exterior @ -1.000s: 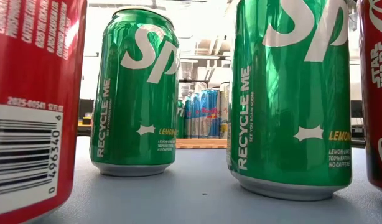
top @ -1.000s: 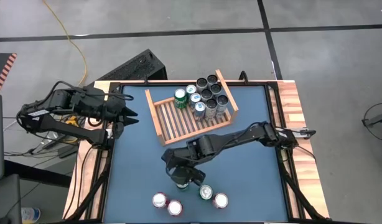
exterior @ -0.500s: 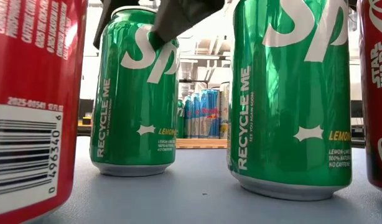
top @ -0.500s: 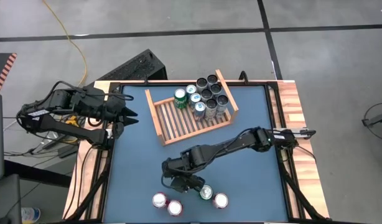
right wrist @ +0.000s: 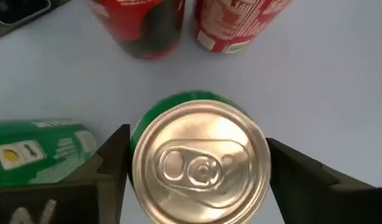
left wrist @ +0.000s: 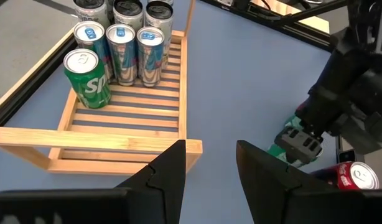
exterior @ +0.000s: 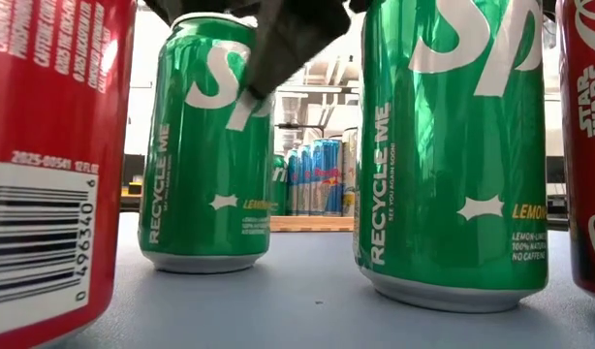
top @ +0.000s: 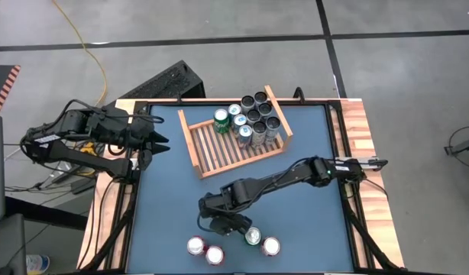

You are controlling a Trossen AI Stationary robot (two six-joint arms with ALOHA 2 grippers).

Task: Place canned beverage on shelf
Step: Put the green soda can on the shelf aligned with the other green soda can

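A blue-topped table with wooden side edges carries a light wooden shelf near its far edge, lying at a slant. Cans crowd the shelf's right end: a green Sprite can beside slim blue-and-silver cans, with dark-topped cans behind them.

The right gripper reaches down over a green Sprite can standing upright near the table's front edge. Its fingers are spread apart on either side of the can's top, close to the can's wall; whether they touch it cannot be told. In the low view a dark finger crosses the upper part of this can.

A second green Sprite can stands just beside it, and red cola cans stand close to the front edge, with another red can to their right.

The left gripper waits above the table's left edge, fingers parted with nothing between them
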